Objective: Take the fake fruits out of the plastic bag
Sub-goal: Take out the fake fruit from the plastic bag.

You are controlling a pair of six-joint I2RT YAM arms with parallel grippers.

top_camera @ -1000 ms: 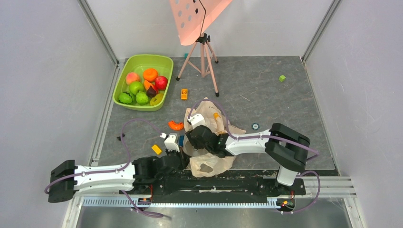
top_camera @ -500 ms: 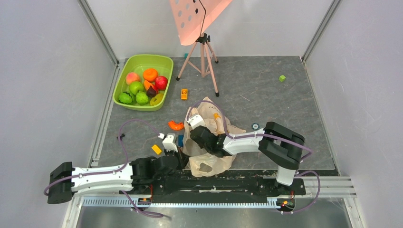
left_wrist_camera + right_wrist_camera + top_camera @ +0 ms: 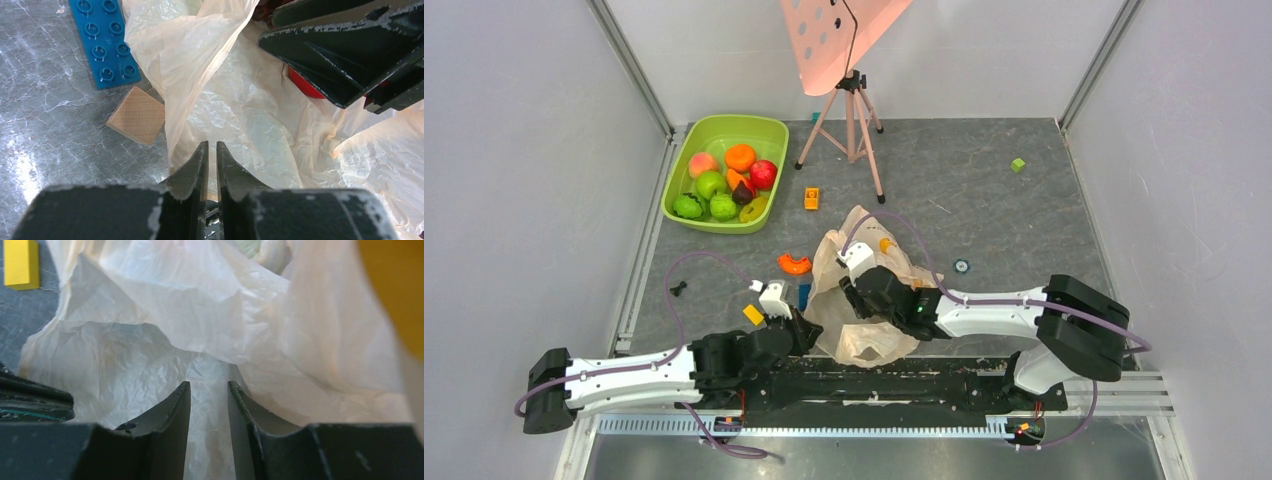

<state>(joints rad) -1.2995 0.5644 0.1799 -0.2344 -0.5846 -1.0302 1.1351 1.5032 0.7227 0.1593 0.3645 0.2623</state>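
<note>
Since the earlier frame the right arm's elbow has swung out to the right, and the plastic bag [image 3: 864, 340] is about as wide as before, its near lobe drawn in. The left arm has shifted only a little.

Nearest, the left pincer [image 3: 209, 146] is at the bag's near-left edge. Its jaws are a thin slit apart and nothing shows in the slit. The right pincer [image 3: 209, 385] is pushed into the bag from the right. Film fills the gap between its parted jaws, but whether they press it I cannot tell.

There is one bag, on the bench [image 3: 984, 210] between the two arms, with its long axis running near to far. One red fruit [image 3: 305, 87] shows inside it, under the right pincer.

Beside the bag lie one blue studded brick [image 3: 105, 45], one wooden block [image 3: 136, 116] and one yellow block [image 3: 753, 314] — then one orange arc piece [image 3: 794, 264].

Far left stands one green tub [image 3: 724, 119] holding nine fruits that I can tell apart: a peach [image 3: 702, 163], an orange [image 3: 740, 157], a red apple [image 3: 764, 174], three green, one orange-red, one dark purple and one yellow-green.
</note>
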